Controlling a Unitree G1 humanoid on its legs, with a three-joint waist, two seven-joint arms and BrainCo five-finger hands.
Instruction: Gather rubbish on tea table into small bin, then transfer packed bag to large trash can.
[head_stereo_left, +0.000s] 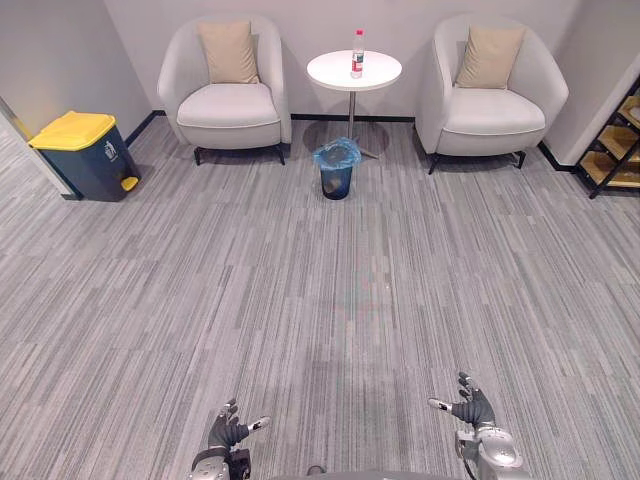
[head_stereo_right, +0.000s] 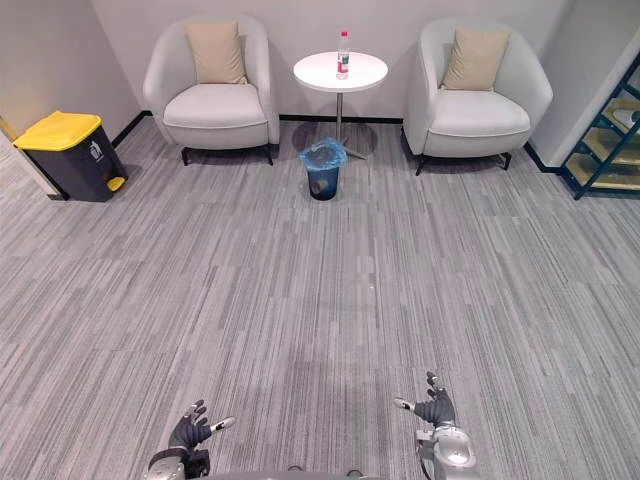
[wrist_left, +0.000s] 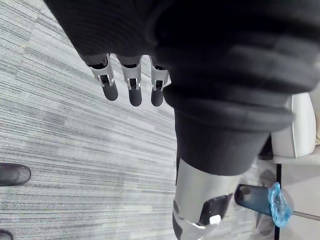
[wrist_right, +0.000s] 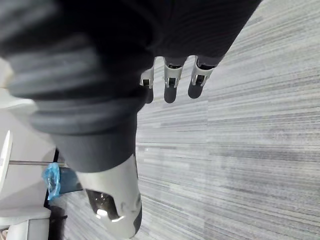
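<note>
I have not yet begun the first step. The large trash can (head_stereo_left: 85, 152) stands far left. The desk (head_stereo_left: 330, 72) has the small bin (head_stereo_left: 336, 176) in front and the bottle (head_stereo_left: 357, 55) (rubbish, I judge) on top. My left hand (head_stereo_left: 228, 428) and right hand (head_stereo_left: 472, 407) are spread and empty, so I must walk closer.

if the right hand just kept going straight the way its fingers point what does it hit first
Nothing nearby: ahead of the right hand lies bare carpet. Far on, the line seems to run toward the tea table; depth is unclear.
</note>
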